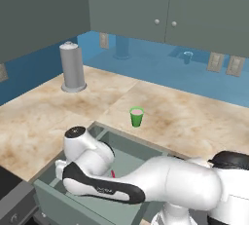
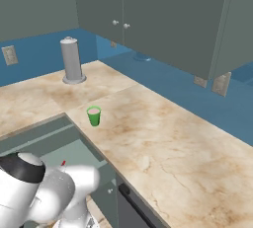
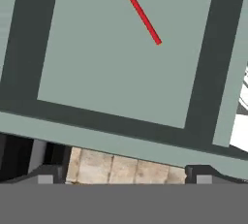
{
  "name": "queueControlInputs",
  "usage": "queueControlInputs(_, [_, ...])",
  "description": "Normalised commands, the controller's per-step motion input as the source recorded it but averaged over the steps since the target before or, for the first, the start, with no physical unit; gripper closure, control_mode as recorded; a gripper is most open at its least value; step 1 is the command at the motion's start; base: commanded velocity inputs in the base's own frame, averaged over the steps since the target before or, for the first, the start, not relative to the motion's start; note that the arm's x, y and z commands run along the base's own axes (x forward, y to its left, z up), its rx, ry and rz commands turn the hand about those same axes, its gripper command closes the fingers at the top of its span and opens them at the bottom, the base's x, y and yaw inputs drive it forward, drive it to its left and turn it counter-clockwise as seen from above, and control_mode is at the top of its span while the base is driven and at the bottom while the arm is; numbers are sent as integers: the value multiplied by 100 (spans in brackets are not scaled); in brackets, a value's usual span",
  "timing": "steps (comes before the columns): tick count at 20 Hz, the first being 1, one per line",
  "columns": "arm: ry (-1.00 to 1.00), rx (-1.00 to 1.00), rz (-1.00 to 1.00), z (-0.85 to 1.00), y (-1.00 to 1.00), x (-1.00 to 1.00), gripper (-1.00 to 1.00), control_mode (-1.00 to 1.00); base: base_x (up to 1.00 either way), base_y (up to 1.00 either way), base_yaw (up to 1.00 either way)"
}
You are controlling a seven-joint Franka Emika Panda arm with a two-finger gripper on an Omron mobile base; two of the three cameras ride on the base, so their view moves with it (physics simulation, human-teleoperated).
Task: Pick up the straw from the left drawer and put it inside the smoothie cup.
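- Nearest the left base camera, the white arm bends low over the open left drawer (image 1: 73,197), with its dark-capped joint toward nine o'clock of that picture.
- From the hand camera, the gripper (image 3: 125,173) shows two dark fingertips (image 3: 44,174) standing far apart at the bottom corners, wide open with nothing between them.
- Between those tips lies a strip of tan wooden floor (image 3: 123,167), below the drawer's front wall.
- Inside the drawer, on its flat grey-green bottom, the straw (image 3: 139,10) lies as a thin red line running from twelve o'clock of the hand view down toward the middle, well apart from the fingertips.
- A short red bit of the straw (image 1: 113,174) peeks out just beside the arm in the left base view, and its tip (image 2: 63,163) shows above the arm's shoulder in the right base view.
- On the marbled counter (image 1: 194,121) beyond the drawer stands the smoothie cup (image 1: 136,117), upright, bright green with pale pink at the top; from the right base camera the cup (image 2: 94,116) sits at between eight and nine o'clock of the picture's centre, near the drawer's far corner.
- Farther back, at ten o'clock from the cup, a tall grey canister (image 1: 72,68) stands upright near the blue wall.
- Grey-green cabinet doors (image 1: 155,5) with small round knobs hang above the counter.
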Motion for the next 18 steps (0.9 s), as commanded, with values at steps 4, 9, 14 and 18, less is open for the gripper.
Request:
queueControlInputs(4, [-33, 14, 0, 68, -54, 0, -100, -100, 0, 0, 0])
queueControlInputs(9, [-10, 3, 0, 21, -37, 5, -100, -100, 0, 0, 0])
queueControlInputs(14, [1, 0, 0, 5, -5, 41, -100, -100, 0, 0, 0])
queueControlInputs(18, [6, -3, 0, 0, 0, 53, -100, -100, 0, 0, 0])
